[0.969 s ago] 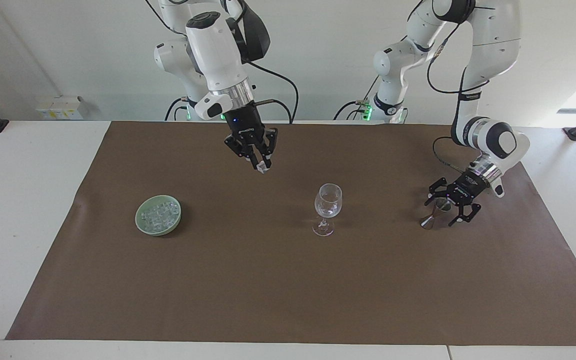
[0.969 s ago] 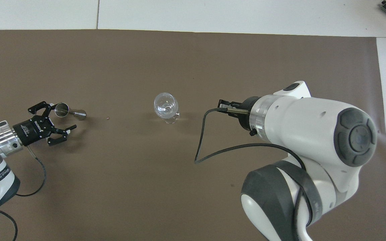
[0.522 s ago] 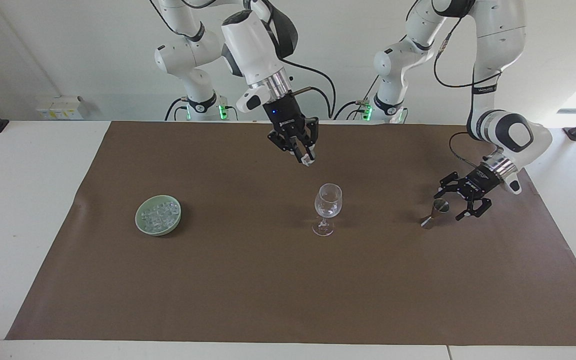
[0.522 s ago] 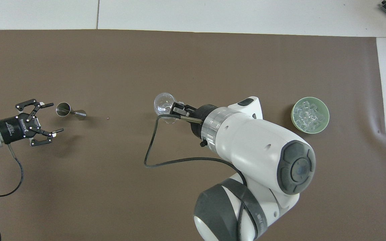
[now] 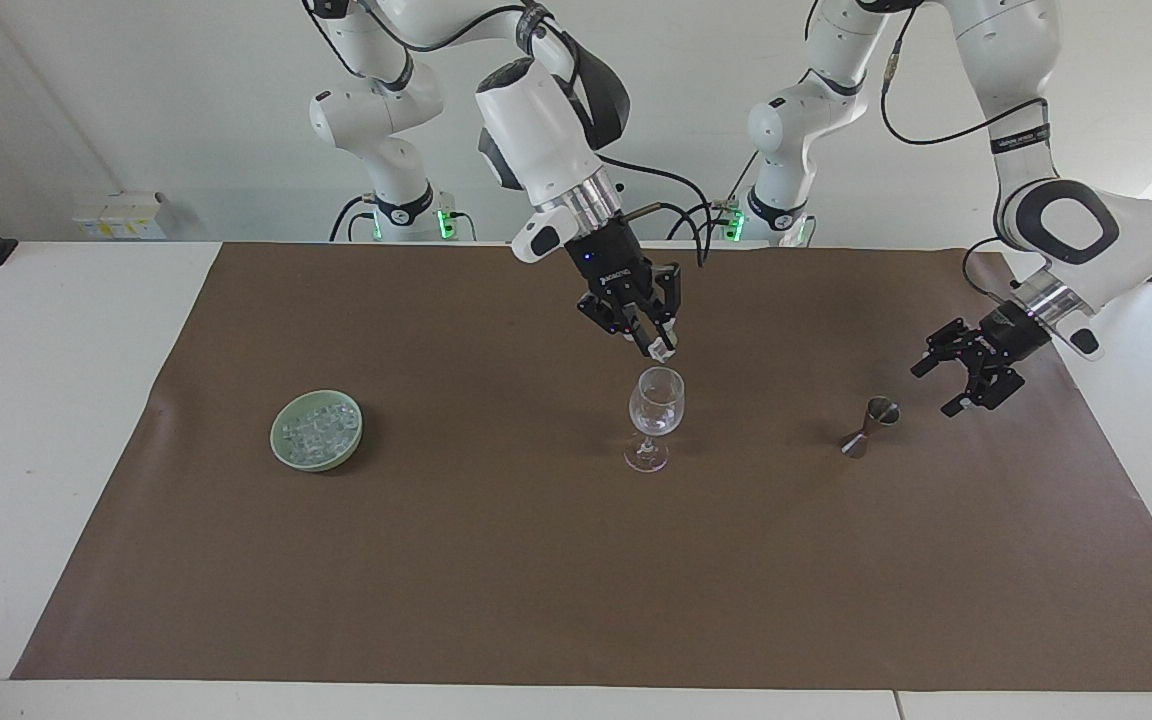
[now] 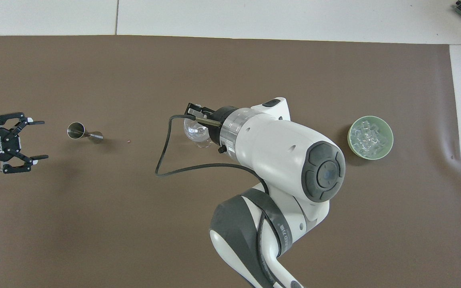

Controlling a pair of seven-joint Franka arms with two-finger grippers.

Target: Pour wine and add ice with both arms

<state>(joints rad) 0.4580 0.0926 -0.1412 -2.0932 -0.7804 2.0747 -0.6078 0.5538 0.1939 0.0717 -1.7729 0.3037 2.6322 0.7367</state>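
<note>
1. Since a second ago my right gripper (image 5: 658, 345) has travelled from over the bare mat, between the bowl and the glass, to just above the rim of the wine glass (image 5: 656, 415); my left gripper (image 5: 971, 372) has drawn back from the jigger (image 5: 869, 425) toward the left arm's end of the table.
2. My right gripper is clenched on one ice cube (image 5: 667, 352), pinched at the fingertips and hanging directly over the glass mouth, apart from the rim.
3. From overhead my right gripper covers part of the glass (image 6: 197, 134); only part of the bowl and foot shows.
4. My other ice (image 5: 317, 430) lies heaped in the green bowl (image 5: 281, 450), well apart from the glass, toward the right arm's end of the table.
5. My left gripper (image 6: 19, 142) is released, fingers spread wide, raised over the mat near the jigger (image 6: 81, 132) and not touching it.
6. My jigger stands upright on the brown mat (image 5: 496, 560), between the glass and my left gripper.
</note>
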